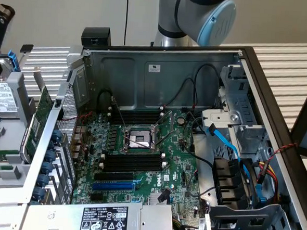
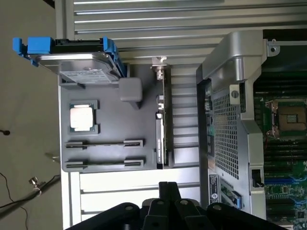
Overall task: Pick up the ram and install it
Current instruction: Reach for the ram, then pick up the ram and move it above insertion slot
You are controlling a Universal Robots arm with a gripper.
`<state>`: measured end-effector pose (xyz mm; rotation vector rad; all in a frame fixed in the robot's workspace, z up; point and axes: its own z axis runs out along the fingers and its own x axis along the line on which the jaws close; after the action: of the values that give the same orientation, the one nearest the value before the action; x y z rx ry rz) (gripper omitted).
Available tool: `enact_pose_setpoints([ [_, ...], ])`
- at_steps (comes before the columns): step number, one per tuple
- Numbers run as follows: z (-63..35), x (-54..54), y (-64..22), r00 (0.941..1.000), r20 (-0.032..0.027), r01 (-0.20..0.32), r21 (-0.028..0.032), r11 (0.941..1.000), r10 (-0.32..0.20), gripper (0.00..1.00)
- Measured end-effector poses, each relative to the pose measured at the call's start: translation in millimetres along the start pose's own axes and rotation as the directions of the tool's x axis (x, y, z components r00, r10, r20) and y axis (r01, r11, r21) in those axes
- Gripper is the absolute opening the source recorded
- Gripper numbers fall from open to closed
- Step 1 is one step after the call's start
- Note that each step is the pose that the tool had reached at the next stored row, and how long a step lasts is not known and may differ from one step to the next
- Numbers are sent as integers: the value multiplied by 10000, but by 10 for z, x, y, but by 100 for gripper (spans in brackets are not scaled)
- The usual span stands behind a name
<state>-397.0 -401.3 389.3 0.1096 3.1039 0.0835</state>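
Ram [image 2: 103,143], by best judgement the thin dark strip edge-on in a holder rail of the grey parts tray [image 2: 110,110], just beside the loose processor [image 2: 84,117]. Sits at nine o'clock from the open computer case [image 1: 161,74] in the exterior view, long axis crosswise to the case's side wall, roughly three-to-nine. Lies well apart from the gripper [image 2: 163,208], ahead of it and off toward the side away from the case. Holds nothing visible, touches nothing; open or closed, impossible to tell. Memory slots [image 1: 132,163] apparently bare.
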Motion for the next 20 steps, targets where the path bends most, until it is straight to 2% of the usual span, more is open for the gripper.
enact_pose_setpoints([
  [11,39,361,-28,10000,-14,-1,1,10000,1,11],
  [17,42,457,-35,10000,-44,-2,-2,10000,2,11],
  [20,41,460,-35,10000,-44,-1,-2,10000,1,11],
])
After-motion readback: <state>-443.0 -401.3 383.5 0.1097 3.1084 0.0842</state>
